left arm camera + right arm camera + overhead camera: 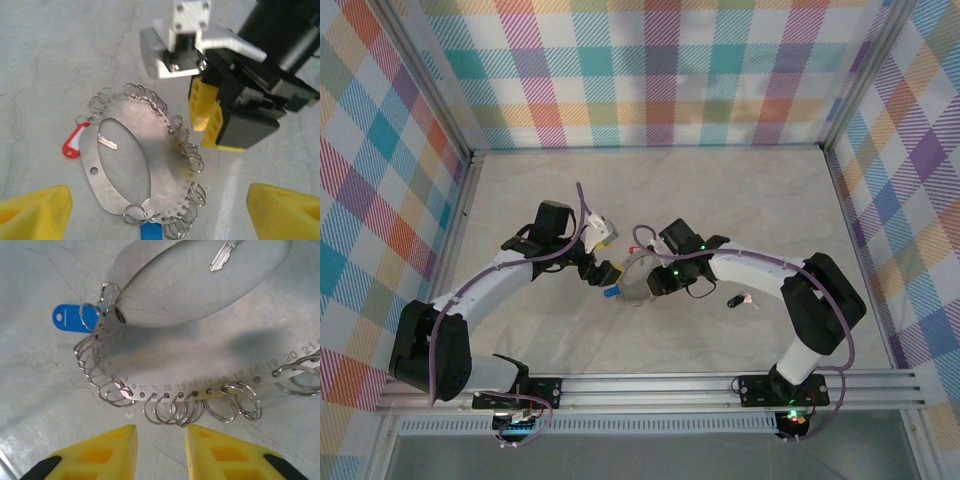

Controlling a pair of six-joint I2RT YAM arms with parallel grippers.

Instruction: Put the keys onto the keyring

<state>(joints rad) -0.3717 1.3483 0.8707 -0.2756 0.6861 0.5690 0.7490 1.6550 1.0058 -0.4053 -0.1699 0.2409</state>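
Here, keyring point(210, 365) just beyond right tool point(161, 432), jaws narrowly apart, empty; left tool point(157, 192) jaws wide apart.

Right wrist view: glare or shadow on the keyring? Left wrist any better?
Right wrist: a dark shadow band crosses the keyring, its numbers legible; right fingers soft. Left wrist: soft shadow on the keyring, left fingers blurred at the corners.
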